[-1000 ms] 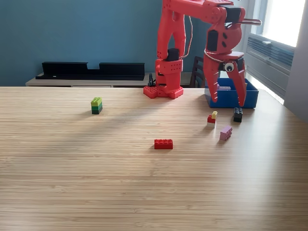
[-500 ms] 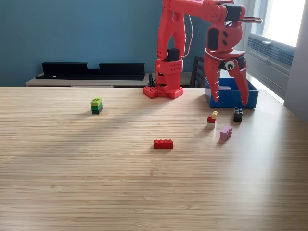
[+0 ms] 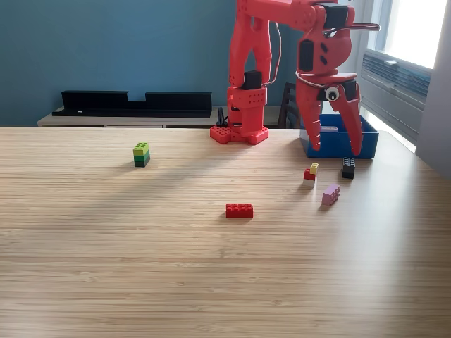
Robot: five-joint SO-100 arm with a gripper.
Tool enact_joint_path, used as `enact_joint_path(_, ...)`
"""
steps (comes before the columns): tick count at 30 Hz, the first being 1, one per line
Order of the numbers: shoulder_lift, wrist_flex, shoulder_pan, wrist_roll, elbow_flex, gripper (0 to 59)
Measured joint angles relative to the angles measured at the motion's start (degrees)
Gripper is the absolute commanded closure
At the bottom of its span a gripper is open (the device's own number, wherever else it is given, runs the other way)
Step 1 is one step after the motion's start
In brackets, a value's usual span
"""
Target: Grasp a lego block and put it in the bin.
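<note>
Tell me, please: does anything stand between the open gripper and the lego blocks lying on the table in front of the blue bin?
Nothing visible does. The gripper hangs open in front of the bin. The black block, the red and yellow block and the pink block lie on bare table in front of it.

My claw hangs wide open in front of the bin. Lots of bare counter lies near; small blocks sit right.
</note>
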Motion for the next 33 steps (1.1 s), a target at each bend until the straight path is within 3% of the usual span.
enact_joint_path(17, -1.0, -2.8, 4.0, -0.4, -2.1, 28.1)
enact_joint_path(33, -27.8, 4.7, 4.9, -0.7, -22.0, 31.8)
